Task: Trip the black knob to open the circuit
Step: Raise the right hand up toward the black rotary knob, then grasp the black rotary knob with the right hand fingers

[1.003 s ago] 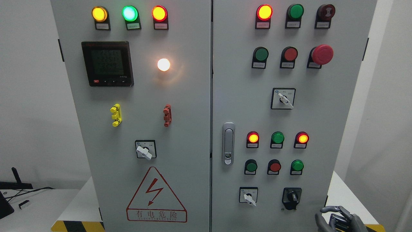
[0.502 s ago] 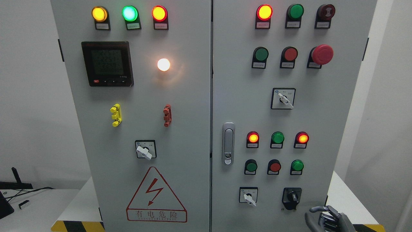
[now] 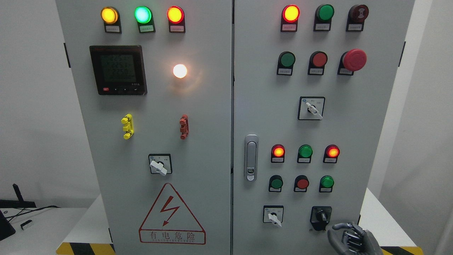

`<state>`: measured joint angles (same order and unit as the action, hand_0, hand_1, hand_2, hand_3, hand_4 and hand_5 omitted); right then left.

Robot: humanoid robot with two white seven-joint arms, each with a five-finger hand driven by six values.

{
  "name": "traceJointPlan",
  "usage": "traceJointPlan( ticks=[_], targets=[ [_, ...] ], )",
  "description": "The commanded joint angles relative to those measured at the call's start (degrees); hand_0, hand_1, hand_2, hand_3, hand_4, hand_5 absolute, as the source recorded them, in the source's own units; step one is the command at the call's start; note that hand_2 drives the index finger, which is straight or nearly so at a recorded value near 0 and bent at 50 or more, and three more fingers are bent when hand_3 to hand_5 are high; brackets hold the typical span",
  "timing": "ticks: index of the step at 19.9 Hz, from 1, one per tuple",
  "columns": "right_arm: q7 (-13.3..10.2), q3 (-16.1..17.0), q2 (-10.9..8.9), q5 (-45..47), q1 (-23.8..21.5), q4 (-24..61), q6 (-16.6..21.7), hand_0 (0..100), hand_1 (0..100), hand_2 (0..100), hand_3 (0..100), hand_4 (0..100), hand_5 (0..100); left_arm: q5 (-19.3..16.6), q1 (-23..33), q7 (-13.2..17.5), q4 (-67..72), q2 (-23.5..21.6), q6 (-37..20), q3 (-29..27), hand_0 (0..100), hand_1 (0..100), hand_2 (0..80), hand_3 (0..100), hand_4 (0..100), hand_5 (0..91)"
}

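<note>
The right robot hand (image 3: 348, 238) sits at the bottom edge, fingers loosely curled and holding nothing; just up and left of it, not touching, the black knob (image 3: 321, 215) sits on the grey cabinet door (image 3: 354, 141); farther left a white selector switch (image 3: 273, 216); above, a green indicator lamp (image 3: 326, 182); higher still, the red mushroom button (image 3: 354, 60).

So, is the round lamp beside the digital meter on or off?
On. The round lamp glows bright white and casts a warm halo on the grey door.
</note>
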<state>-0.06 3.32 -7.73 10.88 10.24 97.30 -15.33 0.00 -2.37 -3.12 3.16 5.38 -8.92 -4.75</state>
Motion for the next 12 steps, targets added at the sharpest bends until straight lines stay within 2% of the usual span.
traceJointPlan(
  ticks=[1,12],
  targets=[
    [0.0,-1.1,0.52,-0.1,0.8,-2.8,0.0,40,86,52,100,100,95,-1.8,0.0,0.0,0.0,0.0,0.0,0.0,12,39,0.0,0,0,0.0],
    [0.0,-1.2,0.7,-0.1,2.7,-3.7,0.0,40,85,52,100,100,95,-1.8,0.0,0.0,0.0,0.0,0.0,0.0,12,39,0.0,0,0,0.0]
  ],
)
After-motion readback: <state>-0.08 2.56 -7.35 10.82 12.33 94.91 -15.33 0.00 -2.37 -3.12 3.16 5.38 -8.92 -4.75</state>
